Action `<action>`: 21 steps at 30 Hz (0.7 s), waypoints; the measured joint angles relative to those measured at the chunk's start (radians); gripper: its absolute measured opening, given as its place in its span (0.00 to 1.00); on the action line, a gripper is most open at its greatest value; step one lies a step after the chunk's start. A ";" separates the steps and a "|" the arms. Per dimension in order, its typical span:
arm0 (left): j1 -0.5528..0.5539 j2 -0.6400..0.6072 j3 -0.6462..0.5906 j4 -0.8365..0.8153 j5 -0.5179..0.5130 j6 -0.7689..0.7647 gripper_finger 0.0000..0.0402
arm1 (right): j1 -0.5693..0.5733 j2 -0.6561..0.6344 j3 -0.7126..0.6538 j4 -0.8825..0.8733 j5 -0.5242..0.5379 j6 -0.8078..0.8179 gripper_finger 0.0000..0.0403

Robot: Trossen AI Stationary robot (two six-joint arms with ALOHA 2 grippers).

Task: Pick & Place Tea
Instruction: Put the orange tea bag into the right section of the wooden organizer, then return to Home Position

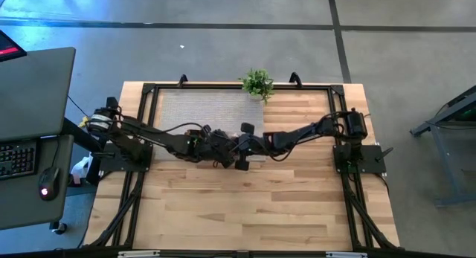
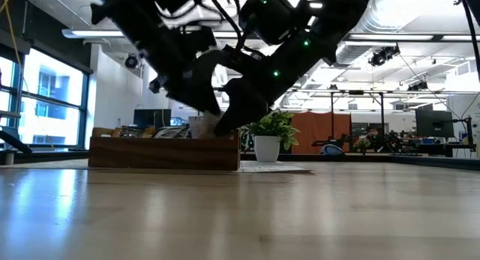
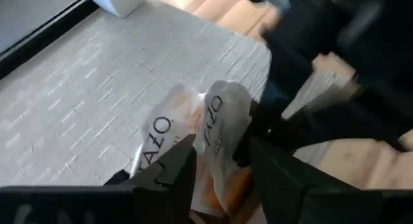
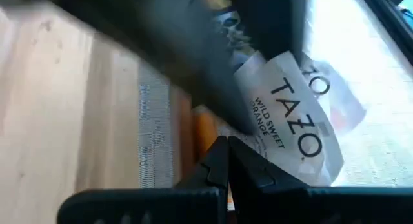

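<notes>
Both arms meet over the table's middle, above the brown wooden tray (image 2: 161, 152) that stands on the grey mat (image 1: 201, 109). My left gripper (image 3: 222, 169) has an orange-and-white tea sachet (image 3: 222, 124) standing between its fingers. A second orange-and-white sachet (image 3: 155, 139) lies just beside it. My right gripper (image 4: 226, 156) is shut, its tips right at the lower corner of the "Wild Sweet Orange" sachet (image 4: 293, 124). In the high view the arms hide the tray and the sachets. My left gripper has the orange-and-white sachet loose between its two fingers (image 3: 177, 179) at its lower, orange part (image 3: 226, 179). The white upper half bulges out beyond the fingertips, bent into a curve. My right gripper: whether its shut tips touch the sachet, I cannot tell.
A small potted plant (image 1: 257, 84) in a white pot (image 2: 266, 147) stands at the mat's far edge, right of the tray. More sachets show over the tray's rim (image 2: 171, 131). Bare wood spreads toward the table's near edge (image 1: 238, 213). The two grippers are very close together.
</notes>
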 joint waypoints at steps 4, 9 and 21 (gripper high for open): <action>0.000 -0.073 0.009 -0.070 0.004 -0.115 0.35 | 0.008 0.001 0.000 -0.009 -0.005 0.006 0.00; -0.002 -0.195 0.043 -0.277 0.002 -0.174 0.36 | 0.010 -0.003 -0.001 0.010 0.008 -0.016 0.00; -0.115 -0.518 0.046 -0.786 -0.111 -0.445 0.36 | 0.055 -0.388 -0.025 -0.226 0.157 -0.090 0.01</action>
